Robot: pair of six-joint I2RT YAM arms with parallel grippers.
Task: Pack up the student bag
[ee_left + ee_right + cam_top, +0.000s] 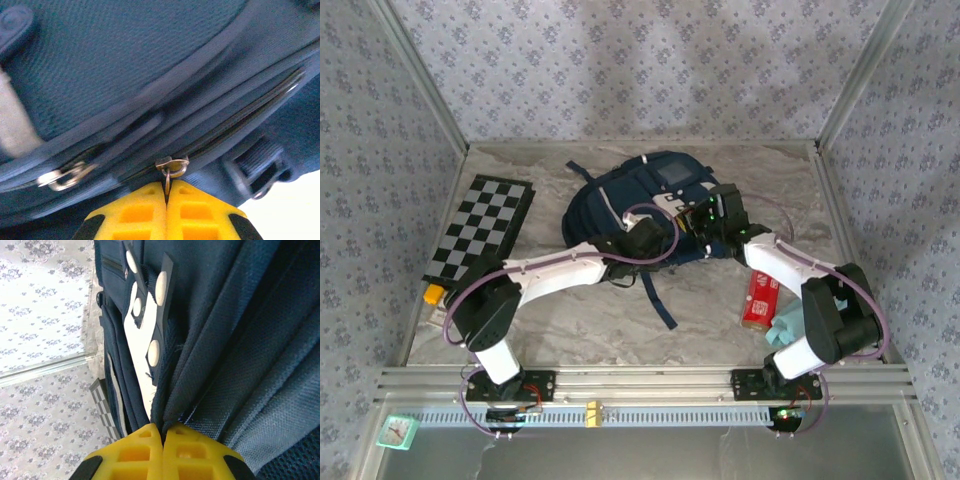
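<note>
Here, both grippers are clamped on the backpack

From above, we see the backpack lying on the table at about 12 o'clock from the arm bases, towards the back wall. One dark strap trails off to 6 o'clock.

The left gripper has its yellow fingers pressed together. Between them we see the thin metal zipper pull, which hangs from the slider on the bag's zip line. A second pull, blurred, lies at 9 o'clock from the first. A strap buckle sits at 3 o'clock.

The right gripper is likewise pressed together, pinching a fold of the bag's blue cloth. White patches on the bag show at 12 o'clock from its fingertips.

Around the bag, seen from above:
- A checkerboard lies at 9 o'clock, apart from the bag.
- A red box lies at 4 o'clock, beside the right arm.
- A teal object sits just beside the box, at its 5 o'clock — we cannot tell what it is.
- A small yellow item rests at the board's near corner, at 7 o'clock.
</note>
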